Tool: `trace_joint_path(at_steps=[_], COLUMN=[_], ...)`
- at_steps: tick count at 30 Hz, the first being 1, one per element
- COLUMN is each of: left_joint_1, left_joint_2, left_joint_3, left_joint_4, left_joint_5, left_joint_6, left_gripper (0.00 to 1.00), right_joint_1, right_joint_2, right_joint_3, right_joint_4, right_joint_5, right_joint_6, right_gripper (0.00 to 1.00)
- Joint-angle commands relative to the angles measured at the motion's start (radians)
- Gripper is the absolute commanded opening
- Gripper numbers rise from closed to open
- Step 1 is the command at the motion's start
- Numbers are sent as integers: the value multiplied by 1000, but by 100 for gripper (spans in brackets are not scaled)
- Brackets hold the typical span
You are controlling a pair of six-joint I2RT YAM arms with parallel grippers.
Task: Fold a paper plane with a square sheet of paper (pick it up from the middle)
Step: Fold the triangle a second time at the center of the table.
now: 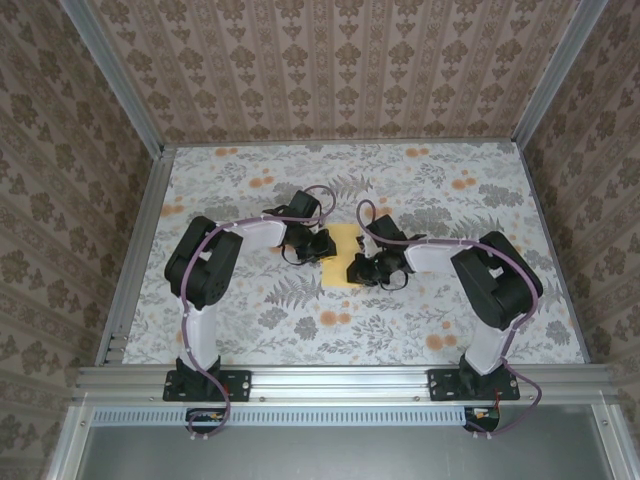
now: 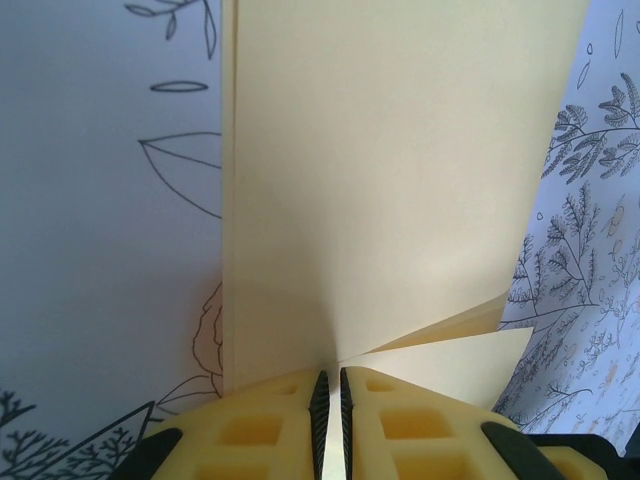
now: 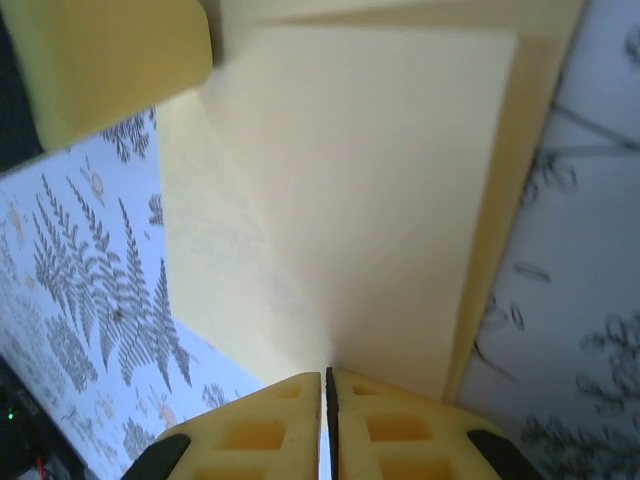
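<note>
The square sheet of paper (image 1: pixel 343 258) is pale yellow and folded into an upright rectangle on the floral cloth, between both grippers. My left gripper (image 1: pixel 322 246) meets it from the left and my right gripper (image 1: pixel 362 270) from the right. In the left wrist view the left gripper (image 2: pixel 330 376) is slightly open at the paper (image 2: pixel 400 180), and a thin edge runs between its pads. A loose flap (image 2: pixel 450 345) lifts at the right. The right gripper (image 3: pixel 326 376) is nearly shut on the paper (image 3: pixel 370 200), where a second layer's edge (image 3: pixel 500 230) shows.
The grey floral cloth (image 1: pixel 250 300) covers the table inside patterned walls (image 1: pixel 330 70) and an aluminium frame (image 1: pixel 340 378). A yellow finger of the left gripper (image 3: pixel 110 60) sits at the top left of the right wrist view, close to the paper.
</note>
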Motion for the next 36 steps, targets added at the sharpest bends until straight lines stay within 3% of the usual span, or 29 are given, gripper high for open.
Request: trace_joint_path(at_steps=[1,16,36], left_joint_1=[7,6,0], left_joint_2=[56,57,28], left_joint_3=[-4,-1,13], left_joint_4=[-74,-66,-37], left_joint_5=[-57,-51,-16], left_joint_6=[28,33,47], left_gripper=[16,15,16], right_joint_1=[-9,-39,-35], right_joint_2=[-46,-136,19], right_joint_3=[-38,-29,-12], right_joint_4=[5,57,-81], right_joint_5=[-48,-87,44], right_joint_6=[19,55,10], right_gripper=[12,12,8])
